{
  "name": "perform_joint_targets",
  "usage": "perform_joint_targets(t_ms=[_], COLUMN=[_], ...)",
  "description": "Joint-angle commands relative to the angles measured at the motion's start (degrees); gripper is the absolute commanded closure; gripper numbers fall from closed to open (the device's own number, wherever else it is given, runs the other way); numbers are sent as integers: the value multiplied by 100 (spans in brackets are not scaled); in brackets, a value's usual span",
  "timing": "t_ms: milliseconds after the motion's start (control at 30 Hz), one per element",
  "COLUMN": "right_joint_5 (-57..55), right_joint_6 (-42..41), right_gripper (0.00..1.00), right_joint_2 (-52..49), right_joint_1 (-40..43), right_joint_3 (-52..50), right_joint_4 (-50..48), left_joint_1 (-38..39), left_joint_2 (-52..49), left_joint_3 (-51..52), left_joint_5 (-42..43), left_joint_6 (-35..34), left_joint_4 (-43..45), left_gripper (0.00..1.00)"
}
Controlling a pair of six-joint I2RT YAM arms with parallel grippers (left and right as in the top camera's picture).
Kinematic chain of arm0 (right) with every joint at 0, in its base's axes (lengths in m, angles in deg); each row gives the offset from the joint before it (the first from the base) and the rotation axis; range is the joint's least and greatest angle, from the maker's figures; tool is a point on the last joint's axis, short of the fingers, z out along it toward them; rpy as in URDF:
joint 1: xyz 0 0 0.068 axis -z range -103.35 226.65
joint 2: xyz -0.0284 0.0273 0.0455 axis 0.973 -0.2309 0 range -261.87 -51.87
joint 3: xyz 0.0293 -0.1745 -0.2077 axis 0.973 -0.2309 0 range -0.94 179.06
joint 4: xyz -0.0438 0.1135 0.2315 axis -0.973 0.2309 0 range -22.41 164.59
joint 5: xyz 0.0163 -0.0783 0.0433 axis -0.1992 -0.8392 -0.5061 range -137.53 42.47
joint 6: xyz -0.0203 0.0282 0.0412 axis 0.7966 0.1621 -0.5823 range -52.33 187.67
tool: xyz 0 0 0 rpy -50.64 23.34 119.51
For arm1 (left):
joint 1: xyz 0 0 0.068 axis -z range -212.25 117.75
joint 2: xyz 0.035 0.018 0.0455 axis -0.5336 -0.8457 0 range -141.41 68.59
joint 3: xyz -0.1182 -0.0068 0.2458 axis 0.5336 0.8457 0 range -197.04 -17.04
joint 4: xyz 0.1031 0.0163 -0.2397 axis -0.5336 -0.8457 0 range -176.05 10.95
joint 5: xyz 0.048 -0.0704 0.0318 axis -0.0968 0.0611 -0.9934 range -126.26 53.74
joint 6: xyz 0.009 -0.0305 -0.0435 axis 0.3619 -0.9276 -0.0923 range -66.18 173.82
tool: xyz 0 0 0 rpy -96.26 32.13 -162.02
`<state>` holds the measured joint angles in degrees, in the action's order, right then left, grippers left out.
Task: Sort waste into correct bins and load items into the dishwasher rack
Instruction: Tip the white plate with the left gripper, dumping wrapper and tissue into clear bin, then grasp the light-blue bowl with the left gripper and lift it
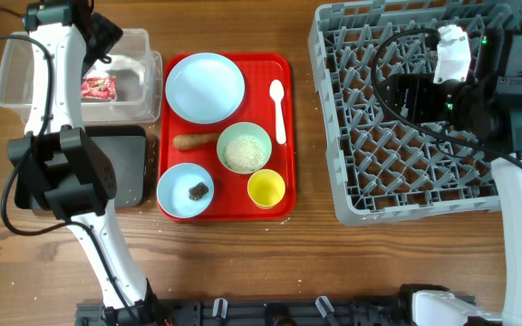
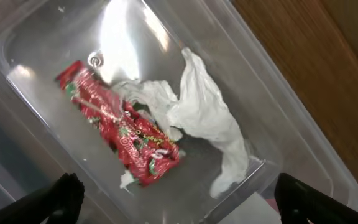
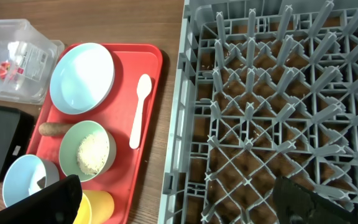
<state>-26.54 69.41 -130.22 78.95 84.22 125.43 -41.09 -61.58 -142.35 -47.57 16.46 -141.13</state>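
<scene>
My left gripper (image 2: 178, 202) is open and empty above the clear bin (image 1: 12, 86), which holds the red wrapper (image 2: 120, 127) and the white tissue (image 2: 201, 112). My right gripper (image 3: 179, 199) is open and empty over the left part of the grey rack (image 1: 406, 195). On the red tray (image 1: 284, 68) lie the pale blue plate (image 1: 205, 86), the white spoon (image 1: 278, 109), the carrot piece (image 1: 196, 140), the greenish bowl (image 1: 229, 136) with rice (image 1: 245, 152), the blue bowl (image 1: 175, 195) with the dark chunk (image 1: 198, 189), and the yellow cup (image 1: 266, 188).
The black bin (image 1: 125, 167) sits left of the tray, partly under my left arm. A strip of bare wood separates the tray from the rack. The rack's upright pegs (image 3: 278, 37) stand throughout it.
</scene>
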Motion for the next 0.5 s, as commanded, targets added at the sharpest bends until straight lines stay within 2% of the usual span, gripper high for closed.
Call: perform_joint_targets(t_ms=[0, 100, 133, 300, 467], right_joint_5=[120, 120, 118, 116, 116], right_joint_6=[-50, -87, -140, -184, -188], right_gripper=[0, 0, 0, 0, 0], right_joint_2=[-31, -31, -31, -31, -31], right_joint_1=[-9, -9, -9, -9, -9], right_joint_3=[-35, -35, -35, -35, -35], right_joint_4=[-13, -11, 20, 94, 138], left_joint_1=[9, 37, 118, 911, 1829], left_joint_2=[516, 1106, 1368, 1585, 1709], left_joint_3=[-28, -28, -28, -24, 688], left_joint_5=[186, 1049, 1333, 1239, 1193], left_joint_6=[876, 1023, 1069, 1403, 1314], left_joint_4=[-175, -914, -1609, -3333, -3445], left_gripper=[0, 0, 3, 11, 3])
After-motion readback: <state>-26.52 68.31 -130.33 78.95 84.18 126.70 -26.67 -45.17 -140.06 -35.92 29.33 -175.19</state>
